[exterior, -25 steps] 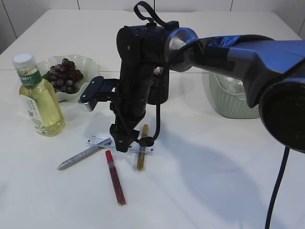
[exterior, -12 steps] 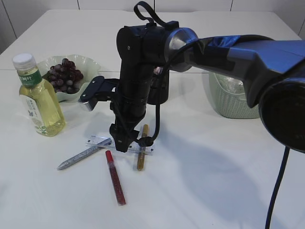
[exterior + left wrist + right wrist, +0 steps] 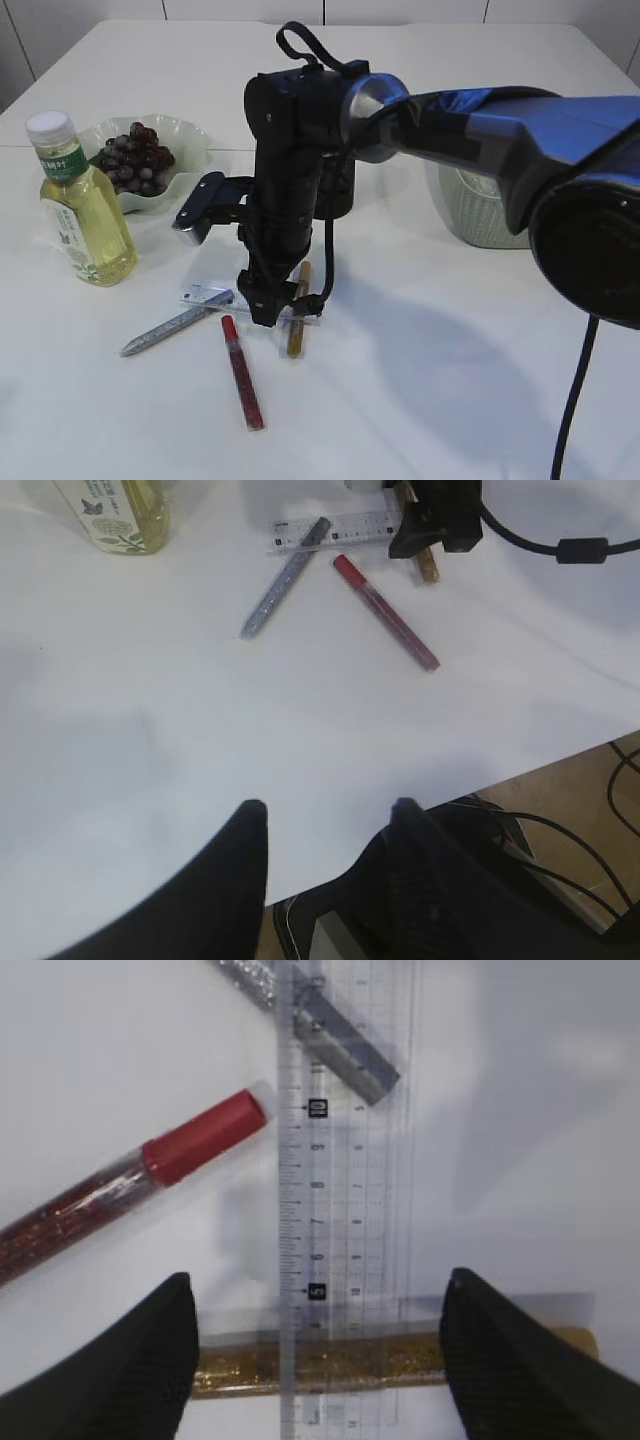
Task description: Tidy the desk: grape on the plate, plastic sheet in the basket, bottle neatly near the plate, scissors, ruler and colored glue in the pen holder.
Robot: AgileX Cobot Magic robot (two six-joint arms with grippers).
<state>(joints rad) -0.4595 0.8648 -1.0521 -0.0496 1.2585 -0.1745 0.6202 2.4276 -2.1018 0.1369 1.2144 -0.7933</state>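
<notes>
The right gripper [image 3: 315, 1350] hangs over the clear ruler [image 3: 345, 1190] with fingers spread wide, empty, one either side of its long axis; the ruler lies flat on the counter [image 3: 450, 380], running straight away from the fingers, across the gold glitter glue [image 3: 400, 1360]; the left gripper [image 3: 325, 820], half open and empty, is well apart.

ruler [image 3: 345, 1200] hemmed by glue sticks [image 3: 120, 1195], right side clear

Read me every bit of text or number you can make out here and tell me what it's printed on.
"10" – on the clear ruler, in a black box beside its scale.
"5" – on the same ruler, lower down.
Other ruler digits: too faint to read surely.
Bottle label: print too small and blurred to read.
Glue sticks: no readable text.
</notes>
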